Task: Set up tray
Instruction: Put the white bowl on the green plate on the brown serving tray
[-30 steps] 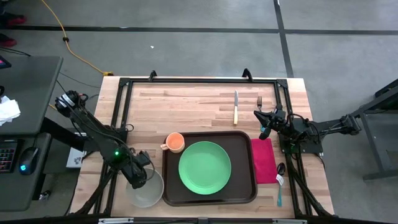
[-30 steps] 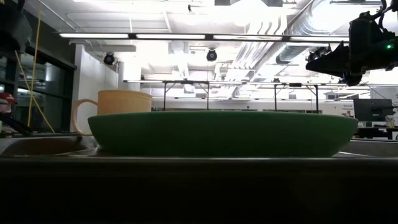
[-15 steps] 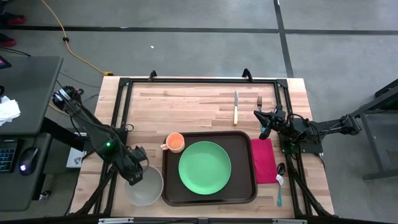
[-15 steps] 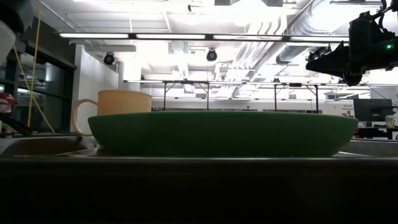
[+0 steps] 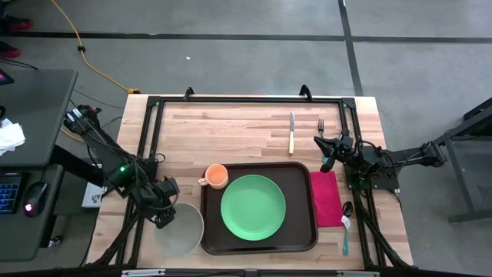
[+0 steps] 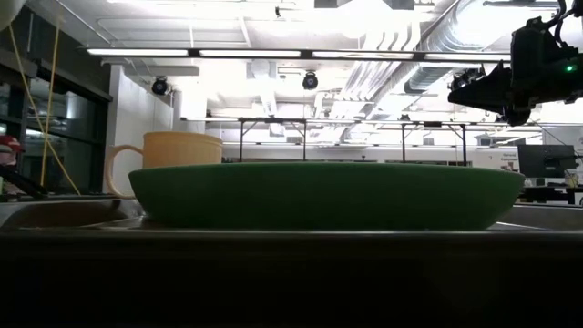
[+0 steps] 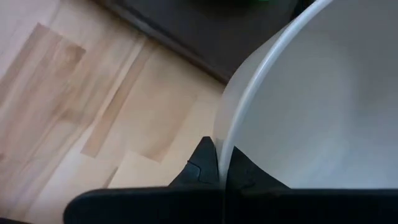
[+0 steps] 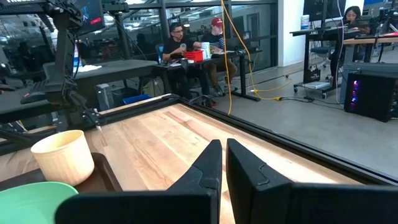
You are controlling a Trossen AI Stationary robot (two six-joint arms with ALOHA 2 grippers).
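Observation:
The dark brown tray (image 5: 211, 240) lies at the table's near middle with a round green plate (image 5: 253, 204) on it. An orange cup (image 5: 216, 175) stands at the tray's far left corner. A white bowl (image 5: 182, 231) hangs just left of the tray, and my left gripper (image 5: 164, 216) is shut on its rim; a sliver of the bowl (image 6: 7, 9) shows in the low view's upper left corner. My right gripper (image 5: 327, 162) waits shut, above the table right of the tray, touching nothing. My left gripper pinches the bowl's thin rim (image 7: 225, 144) on its far left side, one finger (image 7: 200, 167) outside the wall and the other (image 7: 249, 173) inside. The fingers come steeply from above, slanting from the table's left. The bowl hangs clear of the table, its mouth upward.
A knife (image 5: 291, 132) and a fork (image 5: 320, 127) lie on the bare wood beyond the tray. A pink napkin (image 5: 326, 198) lies right of the tray, and a spoon (image 5: 345, 223) beside it. A black frame (image 5: 246, 99) rims the table.
My left gripper has risen with the white bowl and drawn slightly toward the table's left and far edges. The bowl has come up off the table and now hangs clear. My right arm has kept still.

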